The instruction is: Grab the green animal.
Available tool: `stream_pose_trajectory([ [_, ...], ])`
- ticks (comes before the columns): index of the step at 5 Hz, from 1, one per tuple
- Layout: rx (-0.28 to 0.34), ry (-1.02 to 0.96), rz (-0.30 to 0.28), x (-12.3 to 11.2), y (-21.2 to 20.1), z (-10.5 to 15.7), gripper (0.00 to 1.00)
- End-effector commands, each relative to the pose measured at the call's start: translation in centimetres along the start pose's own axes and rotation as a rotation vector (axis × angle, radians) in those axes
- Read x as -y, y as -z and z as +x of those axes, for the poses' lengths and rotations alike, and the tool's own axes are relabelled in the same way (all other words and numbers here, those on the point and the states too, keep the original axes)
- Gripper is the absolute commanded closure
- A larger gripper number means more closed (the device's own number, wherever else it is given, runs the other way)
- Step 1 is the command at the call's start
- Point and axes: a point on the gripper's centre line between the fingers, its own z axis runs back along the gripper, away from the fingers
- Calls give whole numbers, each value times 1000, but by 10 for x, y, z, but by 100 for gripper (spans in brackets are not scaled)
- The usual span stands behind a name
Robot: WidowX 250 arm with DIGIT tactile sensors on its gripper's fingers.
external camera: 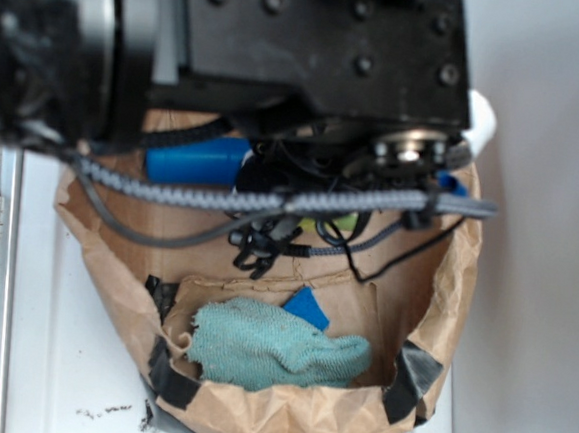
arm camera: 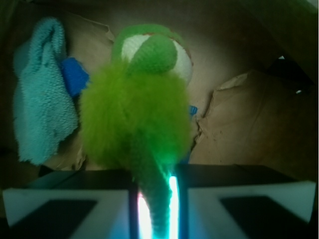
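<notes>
Two Fingers Pinching the Green Animal's Tail End

Two pale fingers of the gripper fill the six o'clock edge of the wrist view, drawn nearly together, with only a thin glowing slit between them; in that slit sits the narrow lower end of the green animal, so the pincer is clamped on the toy. From the grip the plush rises toward twelve o'clock: a fuzzy lime body, then a smooth rounded head with a white eye patch at about one o'clock of the fuzz. At nine o'clock lies the teal cloth, with a small blue piece tucked between cloth and toy; crumpled brown paper spreads at three o'clock.

In the exterior view the black arm and its cables cover the paper bag; a sliver of lime green shows beneath them at centre; the blue bottle lies at ten o'clock of it; the teal cloth rests at six o'clock.
</notes>
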Motion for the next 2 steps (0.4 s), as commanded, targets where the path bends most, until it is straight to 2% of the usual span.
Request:
stream_pose_trajectory([
  [1, 105, -27, 57, 1, -37, -10, 100],
  [2, 202, 4, 89, 3, -40, -24, 100],
])
